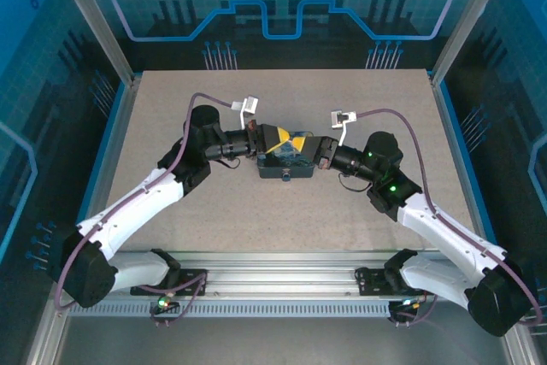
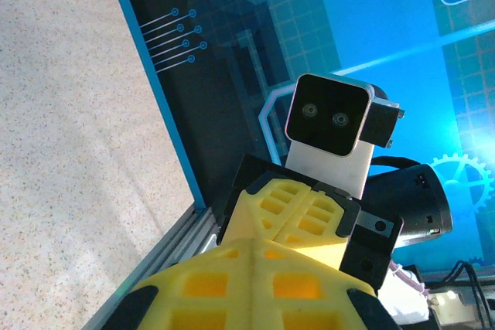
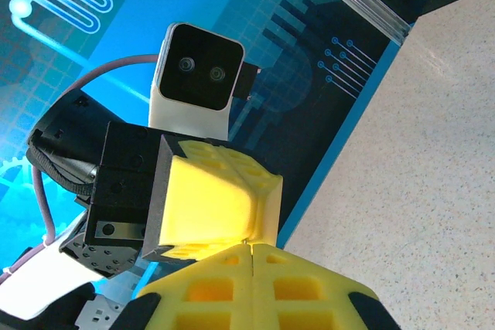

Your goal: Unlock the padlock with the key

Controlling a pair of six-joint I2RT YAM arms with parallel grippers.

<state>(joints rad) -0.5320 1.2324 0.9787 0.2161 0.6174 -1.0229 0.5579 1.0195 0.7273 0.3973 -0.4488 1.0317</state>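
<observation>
Over the middle of the table my two grippers meet tip to tip. My left gripper (image 1: 276, 138) is shut, its yellow fingers (image 3: 209, 199) pressed together and nothing visible between them. My right gripper (image 1: 299, 144) is shut too. In the right wrist view a tiny silvery piece, the key (image 3: 245, 242), pokes out at the seam of the right gripper (image 3: 251, 249), right against the left fingertips. The left wrist view has the left gripper (image 2: 257, 243) facing the right fingers (image 2: 302, 210). A dark blue box (image 1: 286, 168) lies directly under both grippers. The padlock cannot be made out.
The speckled beige tabletop (image 1: 282, 228) spreads around the grippers, with blue-edged enclosure walls (image 1: 115, 108) at left, right and back. An aluminium rail (image 1: 282, 284) with both arm bases runs along the near edge. Each wrist camera (image 2: 329, 117) faces the other.
</observation>
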